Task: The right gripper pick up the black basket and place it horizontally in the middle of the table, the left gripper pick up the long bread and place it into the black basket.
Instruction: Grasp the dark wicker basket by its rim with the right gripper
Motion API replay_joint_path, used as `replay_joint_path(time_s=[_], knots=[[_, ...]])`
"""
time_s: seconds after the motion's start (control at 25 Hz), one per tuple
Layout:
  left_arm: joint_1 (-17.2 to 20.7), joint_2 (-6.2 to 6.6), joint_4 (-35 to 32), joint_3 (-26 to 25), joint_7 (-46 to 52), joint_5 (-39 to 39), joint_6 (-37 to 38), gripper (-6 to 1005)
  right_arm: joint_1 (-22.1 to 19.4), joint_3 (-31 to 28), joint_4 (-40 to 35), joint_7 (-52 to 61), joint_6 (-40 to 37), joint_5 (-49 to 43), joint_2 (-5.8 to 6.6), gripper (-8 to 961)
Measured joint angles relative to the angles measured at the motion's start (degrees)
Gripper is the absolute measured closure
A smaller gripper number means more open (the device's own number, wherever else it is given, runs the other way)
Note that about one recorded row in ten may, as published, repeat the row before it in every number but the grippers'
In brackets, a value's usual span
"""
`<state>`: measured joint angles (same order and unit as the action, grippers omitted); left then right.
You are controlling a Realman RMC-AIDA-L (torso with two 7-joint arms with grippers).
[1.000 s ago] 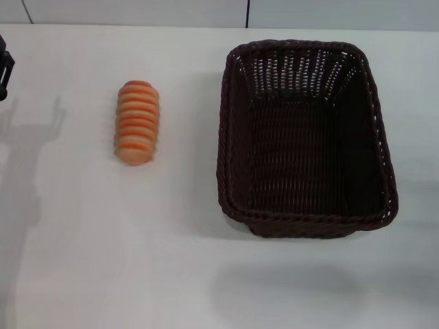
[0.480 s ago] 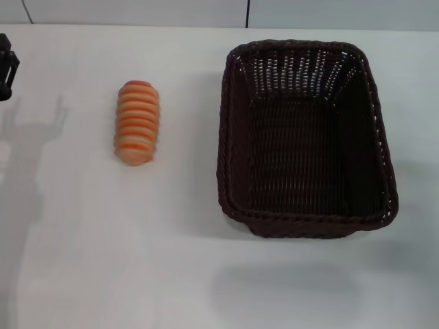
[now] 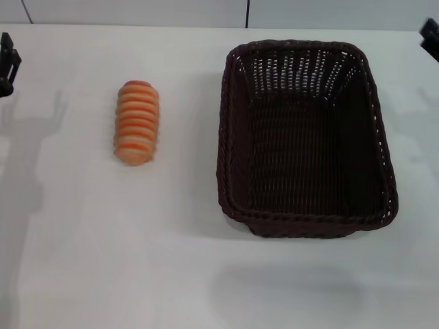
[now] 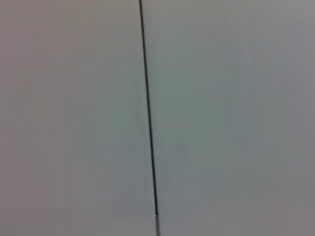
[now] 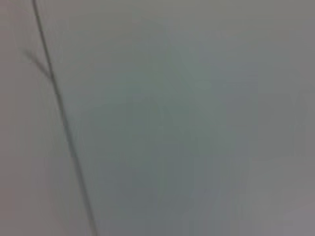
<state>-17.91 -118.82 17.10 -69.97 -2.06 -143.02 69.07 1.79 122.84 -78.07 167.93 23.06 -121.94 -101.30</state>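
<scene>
The black basket (image 3: 309,137) stands on the white table (image 3: 103,260) right of centre, its long side running away from me, and it is empty. The long bread (image 3: 136,122) lies left of it, striped side up, apart from the basket. A black part of my left gripper (image 3: 7,63) shows at the far left edge, well left of the bread. A black tip of my right gripper (image 3: 431,34) shows at the top right edge, beyond the basket's far right corner. Both wrist views show only a plain pale surface with a thin dark line.
A pale wall with a dark vertical seam (image 3: 247,12) runs along the table's far edge. The arms' shadows fall on the table at the left and right.
My left gripper has crept slightly further into view at the left edge. My right gripper's tip has come into view at the top right. Basket and bread have not moved.
</scene>
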Motion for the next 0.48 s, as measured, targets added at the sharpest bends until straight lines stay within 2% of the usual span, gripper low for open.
replay_joint_path(time_s=[0.04,0.08,0.12,0.16,0.2,0.28,0.32,0.36,0.4,0.48], knots=[[-0.1,0.0,-0.1,0.0,-0.1,0.4,-0.1,206,-1.3,-3.7,-3.4,-0.2,-6.8,-1.8,-0.8,127],[-0.2,0.02,-0.1,0.0,-0.2,0.6,-0.3,207,-2.8,-7.3,-6.6,-0.4,-14.6,-4.0,-2.3,129],[-0.3,0.05,-0.2,0.0,0.0,0.8,-0.7,207,-4.8,-13.4,-11.2,-1.8,-27.1,-7.0,-5.39,131],[-0.3,0.05,-0.2,0.0,0.0,0.8,-0.7,207,-6.1,-17.5,-14.2,-3.5,-34.3,-8.4,-7.88,133],[-0.3,0.07,-0.2,-0.1,0.1,0.9,-0.7,208,-6.1,-17.5,-14.2,-3.5,-34.3,-8.4,-7.88,135],[-0.3,0.08,0.0,-0.6,0.2,1.0,-0.8,208,-8.0,-24.4,-19.3,-8.2,-47.8,-10.8,-13.21,138],[-0.3,0.08,0.1,-0.7,0.2,1.1,-0.8,209,-9.4,-29.5,-23.3,-12.7,-57.5,-12.2,-17.24,140],[-0.5,0.08,0.2,-0.8,0.3,1.2,-0.8,209,-9.4,-29.5,-23.3,-12.7,-57.5,-12.2,-17.24,142],[-0.6,0.08,0.2,-0.8,0.3,1.4,-0.8,209,-10.1,-31.4,-26.2,-14.2,-63.2,-11.8,-17.96,144],[-0.9,0.09,-0.2,-1.1,0.3,1.6,-0.9,210,-10.3,-31.7,-27.4,-14.2,-65.2,-10.9,-17.63,148]])
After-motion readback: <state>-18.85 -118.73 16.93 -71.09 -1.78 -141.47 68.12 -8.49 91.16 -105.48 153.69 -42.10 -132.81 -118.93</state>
